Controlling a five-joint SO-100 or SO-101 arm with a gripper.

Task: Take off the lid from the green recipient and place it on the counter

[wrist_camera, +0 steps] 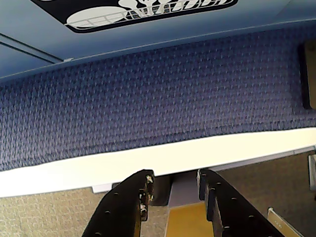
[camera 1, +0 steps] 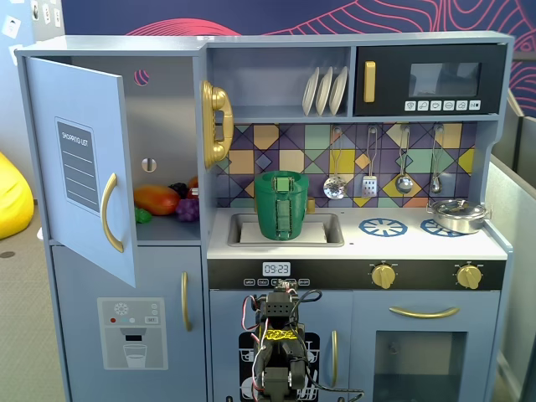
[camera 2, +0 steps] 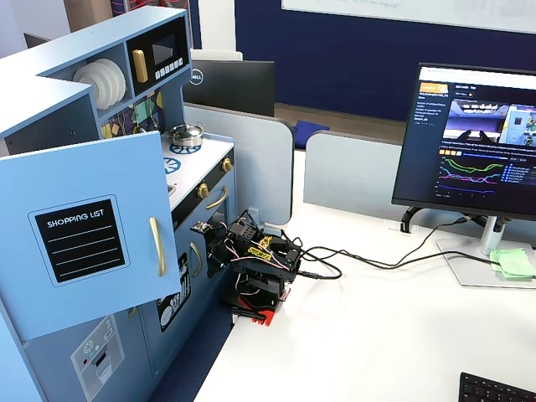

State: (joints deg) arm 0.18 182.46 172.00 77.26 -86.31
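Observation:
The green recipient (camera 1: 281, 213) stands upright in the recessed sink of the counter (camera 1: 419, 244) in a fixed view. The lid (camera 1: 282, 177) sits on top of it, its strap handle showing. My arm (camera 1: 279, 335) is folded low in front of the kitchen's lower doors, far below the pot; it also shows folded on the white desk in the other fixed view (camera 2: 255, 264). In the wrist view my gripper (wrist_camera: 174, 178) is open and empty, pointing down over the desk edge and blue carpet. The pot is hidden behind the door in that other fixed view.
A silver pan (camera 1: 459, 215) sits on the right burner. The fridge door (camera 1: 84, 167) hangs open at the left, with toy fruit (camera 1: 159, 199) inside. Utensils (camera 1: 368, 167) hang over the counter. A monitor (camera 2: 477, 134) and cables (camera 2: 368, 260) are on the desk.

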